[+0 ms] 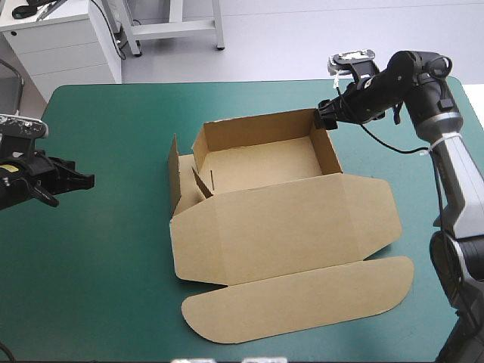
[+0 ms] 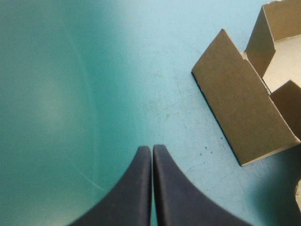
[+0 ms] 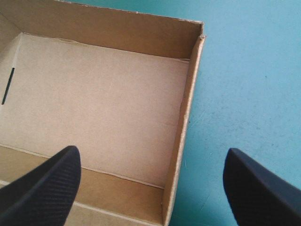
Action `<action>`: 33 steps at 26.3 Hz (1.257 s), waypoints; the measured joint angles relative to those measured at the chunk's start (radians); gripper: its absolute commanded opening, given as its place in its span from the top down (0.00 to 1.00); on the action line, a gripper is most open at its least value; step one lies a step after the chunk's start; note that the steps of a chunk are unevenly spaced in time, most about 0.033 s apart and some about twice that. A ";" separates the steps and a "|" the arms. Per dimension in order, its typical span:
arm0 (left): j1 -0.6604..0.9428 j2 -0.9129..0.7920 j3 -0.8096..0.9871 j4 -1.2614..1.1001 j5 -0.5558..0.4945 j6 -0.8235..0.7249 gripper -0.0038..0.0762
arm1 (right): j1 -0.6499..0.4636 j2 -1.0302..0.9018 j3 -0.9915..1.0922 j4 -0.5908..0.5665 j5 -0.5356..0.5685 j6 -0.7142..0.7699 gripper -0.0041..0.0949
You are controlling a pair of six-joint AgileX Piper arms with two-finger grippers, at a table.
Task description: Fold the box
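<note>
**High view.** The brown box (image 1: 287, 219) lies at the middle of the bench (image 1: 106, 287), which carries a teal-green cover. Its tray (image 1: 261, 162) stands toward the far edge, with the far and right walls raised. On the tray's left side a tall flap (image 1: 174, 170) stands upright and a smaller one leans inward. The lid (image 1: 302, 299) lies flat, spread toward the near edge and ending in a long rounded tongue. The left end effector (image 1: 82, 181) hovers near the bench's left edge, well apart from the box and pointing toward it. The right end effector (image 1: 324, 118) is at the tray's far right corner; whether it touches the board cannot be told here.

**Left wrist view.** The left end effector (image 2: 152, 147) is clenched on nothing. Its two black fingers (image 2: 134, 193) meet in one pointed arch above bare teal-green cover (image 2: 94, 94). Ahead and off to one side, the box's upright left flap (image 2: 244, 113) stands on the cover, apart from the fingers.

**Right wrist view.** The right end effector (image 3: 150, 151) is released and grasps nothing, its black fingers (image 3: 47, 188) wide apart. One finger is over the tray's floor (image 3: 94, 94) and the other over bare cover (image 3: 249, 84) outside the box. The tray's right wall (image 3: 186, 117) runs between them. A short dark slot (image 3: 8, 85) marks the floor's left side.
</note>
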 measured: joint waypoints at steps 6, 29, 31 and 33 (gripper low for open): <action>-0.055 0.000 0.000 0.066 -0.009 -0.011 0.96 | 0.008 0.097 0.000 -0.023 0.000 0.000 0.19; -0.235 0.000 0.000 0.189 0.018 -0.113 0.96 | 0.029 0.317 0.000 -0.075 -0.106 -0.008 0.81; -0.235 0.000 0.000 0.189 0.018 -0.113 0.96 | 0.029 0.320 0.000 -0.075 -0.109 -0.011 0.95; -0.235 0.000 0.000 0.189 0.018 -0.113 0.96 | 0.029 0.320 0.000 -0.072 -0.109 -0.016 0.97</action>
